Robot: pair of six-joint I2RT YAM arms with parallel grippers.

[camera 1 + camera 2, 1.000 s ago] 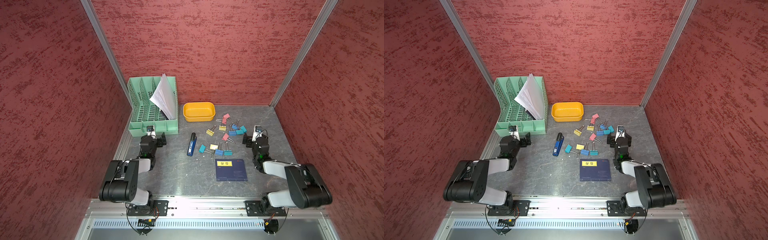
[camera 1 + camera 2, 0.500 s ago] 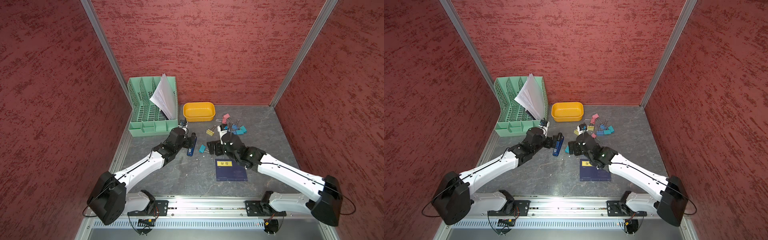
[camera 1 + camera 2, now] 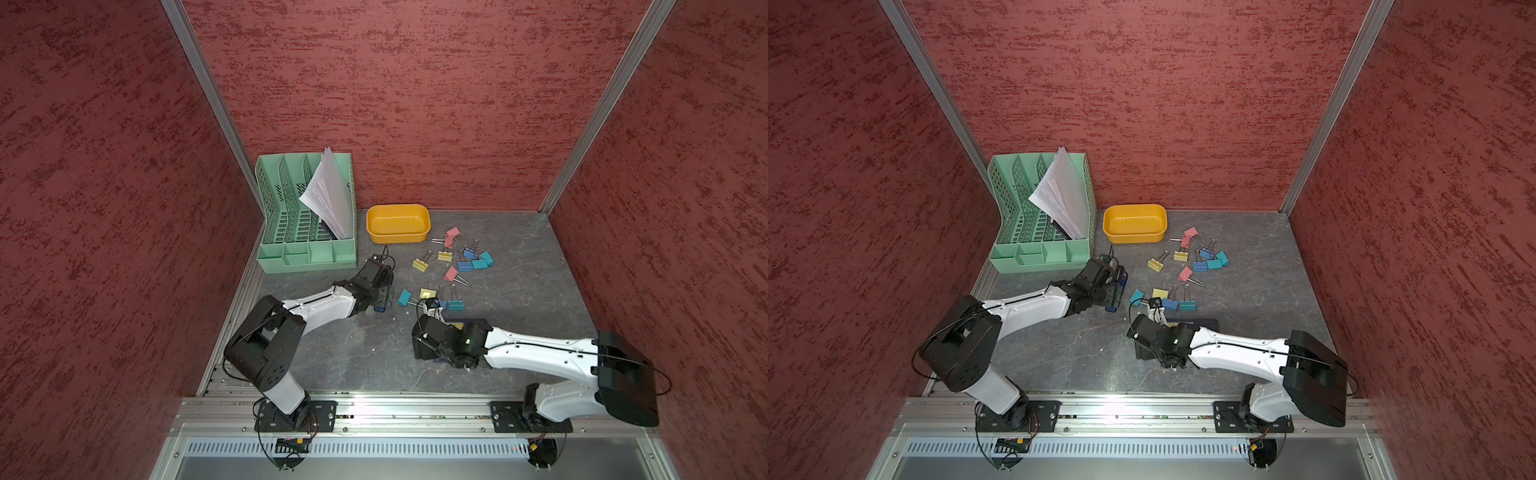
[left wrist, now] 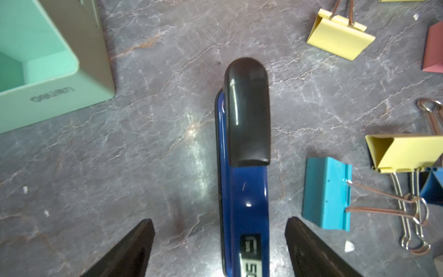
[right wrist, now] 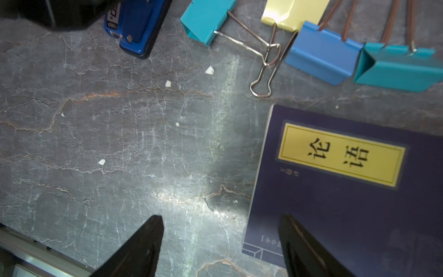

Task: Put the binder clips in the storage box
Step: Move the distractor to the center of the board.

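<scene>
Entry: your two arms had swung out from folded rest, left pincer (image 4: 218, 219) wide open, empty, astride the stapler (image 4: 244, 191), right pincer (image 5: 220, 215) likewise open and empty by the book (image 5: 335, 215); binder clips (image 3: 464, 266) all lay on the surface (image 3: 332, 353), right of the empty storage box (image 3: 397, 237).

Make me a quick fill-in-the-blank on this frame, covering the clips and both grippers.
1. All the binder clips lie on the ____, none in the storage box.
2. The left gripper, jaws open, hangs over the dark blue ____.
3. The right gripper, jaws open, hovers at the edge of the navy ____ with the yellow label.

Missing words: table; stapler; book.
</scene>
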